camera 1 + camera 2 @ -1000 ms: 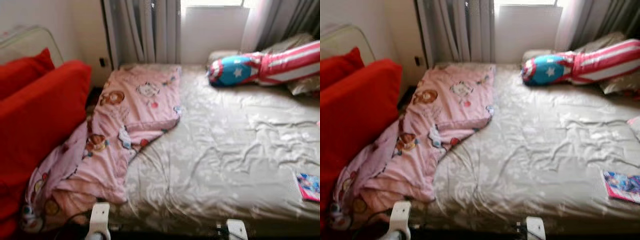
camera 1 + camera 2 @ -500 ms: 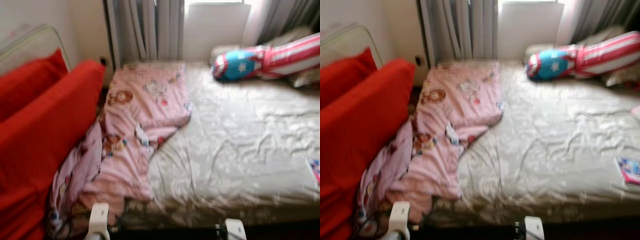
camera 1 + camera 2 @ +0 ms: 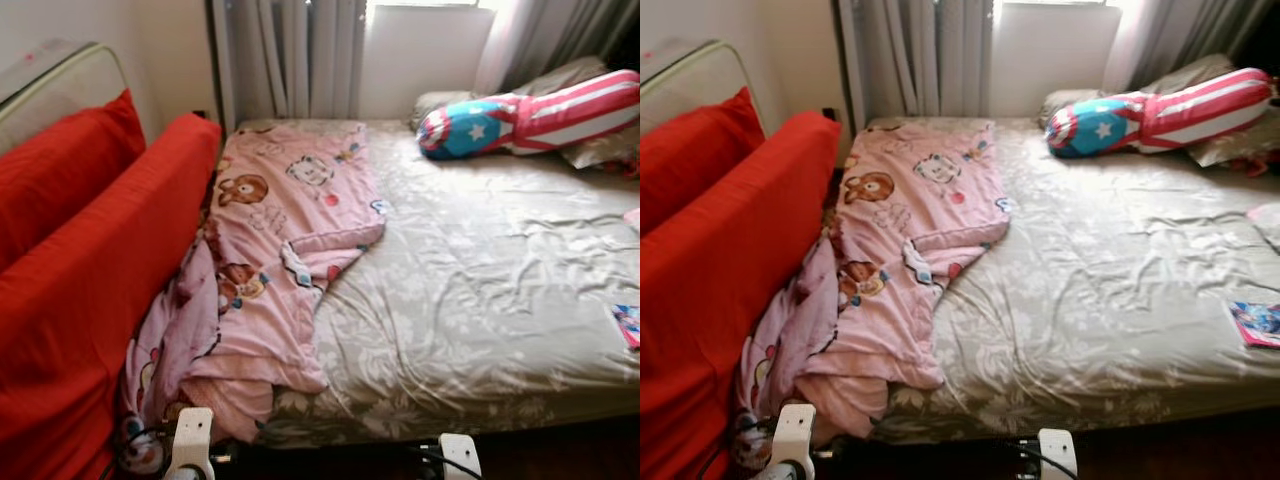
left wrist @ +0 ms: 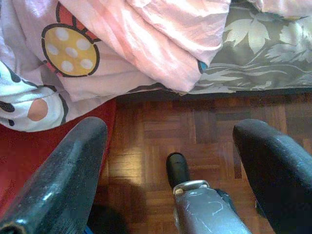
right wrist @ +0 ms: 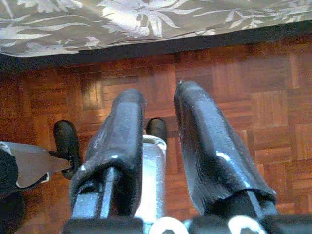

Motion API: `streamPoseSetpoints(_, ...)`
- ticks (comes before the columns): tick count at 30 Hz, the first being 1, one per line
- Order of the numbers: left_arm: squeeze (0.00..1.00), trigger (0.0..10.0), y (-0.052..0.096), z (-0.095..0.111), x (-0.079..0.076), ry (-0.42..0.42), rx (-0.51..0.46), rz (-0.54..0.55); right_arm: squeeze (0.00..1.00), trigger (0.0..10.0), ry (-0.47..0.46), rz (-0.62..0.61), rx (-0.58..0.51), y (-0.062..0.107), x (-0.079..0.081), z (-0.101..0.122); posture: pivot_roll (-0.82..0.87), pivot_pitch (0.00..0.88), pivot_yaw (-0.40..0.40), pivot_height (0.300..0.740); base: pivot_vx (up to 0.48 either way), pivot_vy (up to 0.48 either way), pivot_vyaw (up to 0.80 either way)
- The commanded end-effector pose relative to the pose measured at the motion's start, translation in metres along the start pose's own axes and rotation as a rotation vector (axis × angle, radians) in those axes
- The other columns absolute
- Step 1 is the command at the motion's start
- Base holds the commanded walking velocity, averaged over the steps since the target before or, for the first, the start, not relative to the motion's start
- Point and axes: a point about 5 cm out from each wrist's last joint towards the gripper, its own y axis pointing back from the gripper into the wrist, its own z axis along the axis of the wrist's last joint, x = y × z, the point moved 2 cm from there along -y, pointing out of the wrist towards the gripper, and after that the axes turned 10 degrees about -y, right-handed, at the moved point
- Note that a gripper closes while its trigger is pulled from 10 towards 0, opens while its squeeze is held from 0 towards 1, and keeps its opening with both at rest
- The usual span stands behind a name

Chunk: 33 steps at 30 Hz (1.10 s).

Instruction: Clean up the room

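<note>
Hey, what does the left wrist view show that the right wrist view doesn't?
Left wrist view: the rumpled pink cartoon-print blanket hanging off the bed edge, a strip of red fabric beside it, and the left gripper with its black fingers spread wide apart.

Right wrist view: the right gripper, its two black fingers close together with a narrow gap, above bare floor.

Both: the grey floral bedsheet overhanging the bed's edge, the brown parquet floor, and silver robot parts below.
</note>
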Motion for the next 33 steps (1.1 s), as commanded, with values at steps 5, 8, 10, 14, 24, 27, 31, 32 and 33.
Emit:
streamPoseSetpoints(5, 0.0, 10.0, 0.0003, -0.0025, -0.0011, -0.013, 0.011, -0.007, 0.0, 10.0, 0.0, -0.013, -0.017, 0.0005, -0.0024, 0.0012, -0.09, 0.0, -0.023, 0.74, 0.0, 0.0, 0.55)
streamPoseSetpoints(8, 0.0, 10.0, 0.0004, -0.003, -0.0013, -0.013, 0.012, -0.007, 0.0, 10.0, -0.005, -0.018, -0.017, 0.0006, -0.0031, 0.0007, -0.09, 0.0, -0.026, 0.74, 0.0, 0.0, 0.8)
streamPoseSetpoints(10, 0.0, 10.0, 0.0004, -0.0031, -0.0019, -0.011, 0.013, -0.007, 0.0, 10.0, -0.007, -0.024, -0.016, 0.0008, -0.0041, 0.0006, -0.09, 0.0, -0.03, 0.74, 0.0, 0.0, 0.8)
streamPoseSetpoints(14, 0.0, 10.0, 0.0002, -0.0021, -0.0029, 0.001, 0.008, -0.003, 0.0, 10.0, -0.003, -0.029, -0.017, 0.0007, -0.0054, 0.0017, -0.1, 0.0, -0.038, 0.74, 0.0, 0.0, 0.8)
streamPoseSetpoints(24, 0.0, 10.0, 0.0, -0.0016, -0.0051, 0.01, 0.006, -0.006, 0.0, 10.0, -0.002, -0.035, -0.026, 0.001, -0.0077, 0.0032, -0.11, 0.0, -0.042, 0.74, 0.0, 0.0, 0.8)
streamPoseSetpoints(27, 0.0, 10.0, 0.0001, -0.0019, -0.0055, 0.013, 0.005, -0.005, 0.0, 10.0, -0.003, -0.039, -0.026, 0.0011, -0.0084, 0.0028, -0.11, 0.0, -0.042, 0.74, 0.0, 0.0, 0.8)
streamPoseSetpoints(31, 0.0, 10.0, 0.0002, -0.0022, -0.0054, 0.016, 0.006, -0.003, 0.0, 10.0, -0.006, -0.042, -0.024, 0.0012, -0.0087, 0.0023, -0.1, 0.0, -0.044, 0.74, 0.0, 0.0, 0.8)
streamPoseSetpoints(32, 0.0, 10.0, 0.0002, -0.0022, -0.0054, 0.016, 0.006, -0.003, 0.0, 10.0, -0.006, -0.042, -0.024, 0.0012, -0.0087, 0.0023, -0.1, 0.0, -0.044, 0.74, 0.0, 0.0, 0.8)
streamPoseSetpoints(33, 0.0, 10.0, 0.0002, -0.0022, -0.0054, 0.016, 0.006, -0.003, 0.0, 10.0, -0.006, -0.042, -0.024, 0.0012, -0.0087, 0.0023, -0.1, 0.0, -0.044, 0.74, 0.0, 0.0, 0.8)
